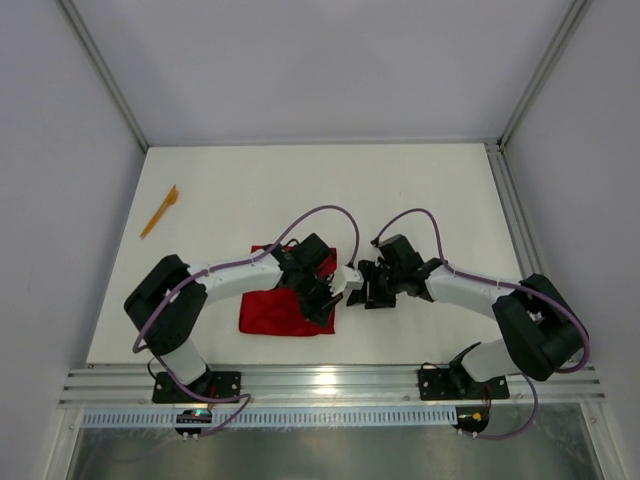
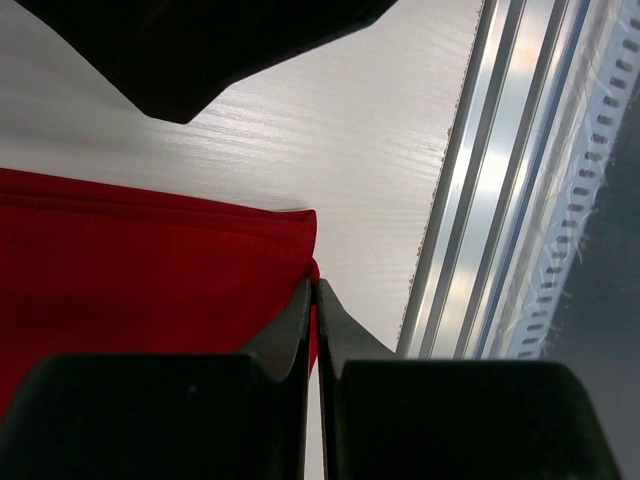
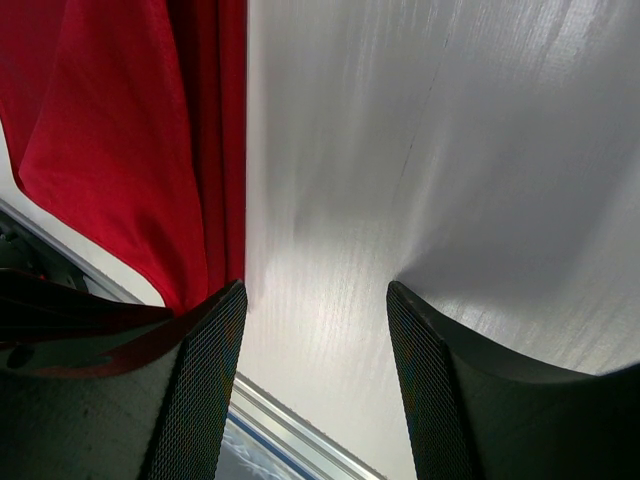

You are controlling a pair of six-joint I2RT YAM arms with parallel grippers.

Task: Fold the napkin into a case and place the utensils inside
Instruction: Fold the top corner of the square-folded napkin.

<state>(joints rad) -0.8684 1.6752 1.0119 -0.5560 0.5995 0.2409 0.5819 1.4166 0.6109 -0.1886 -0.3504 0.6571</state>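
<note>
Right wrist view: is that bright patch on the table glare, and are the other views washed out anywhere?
Right wrist: yes, soft glare on the table between the open fingers; the napkin reads clearly. Left wrist: the rail glares and the shut fingers are dark silhouettes. Top external: one bright spot on the rail, nothing washed out.

white table (image 1: pixel 430 200), napkin (image 1: pixel 272 312) near front, utensil (image 1: pixel 159 212) far left
</note>
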